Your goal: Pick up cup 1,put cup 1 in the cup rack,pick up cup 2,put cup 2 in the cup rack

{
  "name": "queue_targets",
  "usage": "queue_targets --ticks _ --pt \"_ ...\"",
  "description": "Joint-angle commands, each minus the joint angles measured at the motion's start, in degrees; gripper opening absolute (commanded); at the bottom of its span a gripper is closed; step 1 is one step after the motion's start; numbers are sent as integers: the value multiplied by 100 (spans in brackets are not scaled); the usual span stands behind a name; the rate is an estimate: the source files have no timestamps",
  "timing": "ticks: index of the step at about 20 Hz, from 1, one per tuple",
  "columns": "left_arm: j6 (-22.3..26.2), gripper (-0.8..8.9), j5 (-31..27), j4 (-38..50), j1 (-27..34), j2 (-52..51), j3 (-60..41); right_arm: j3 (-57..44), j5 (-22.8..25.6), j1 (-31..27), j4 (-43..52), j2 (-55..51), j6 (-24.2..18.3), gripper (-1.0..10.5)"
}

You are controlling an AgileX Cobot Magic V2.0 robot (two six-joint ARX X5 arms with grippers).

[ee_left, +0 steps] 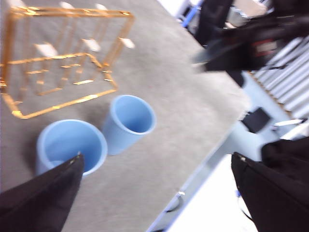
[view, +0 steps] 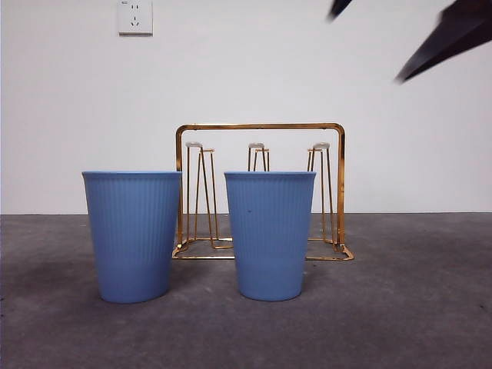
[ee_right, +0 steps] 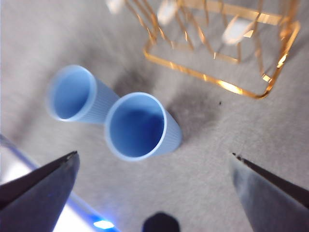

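Cup rack [view: 260, 192] stands empty on the counter [view: 400, 307]; two blue cups, left [view: 132, 234] and right [view: 269, 234], stand empty nearer. Both my pincers, left [ee_left: 154, 193] and right [ee_right: 154, 188], gape wide.

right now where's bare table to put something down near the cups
Bare grey table lies right of the right cup and in front of both cups. It is crowded between the left cup and right cup, and behind them where the cup rack stands close.

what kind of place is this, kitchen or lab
Probably a lab test bench, not a kitchen: a bare grey table, a plain white wall with one socket, and only two blue cups and a gold rack.
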Motion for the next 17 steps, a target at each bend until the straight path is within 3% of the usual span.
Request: queue_targets --ticks 1,5,12,17 --pt "-81 678 138 72 -61 7 9 302 343 321 37 647 140 562" --pt "-79 678 138 85 -227 39 9 715 789 678 39 1602 245 493" --pt "-81 678 131 142 -402 116 9 772 920 872 162 2618 334 473" --pt "-179 678 118 251 -442 144 9 769 911 876 138 3032 330 247"
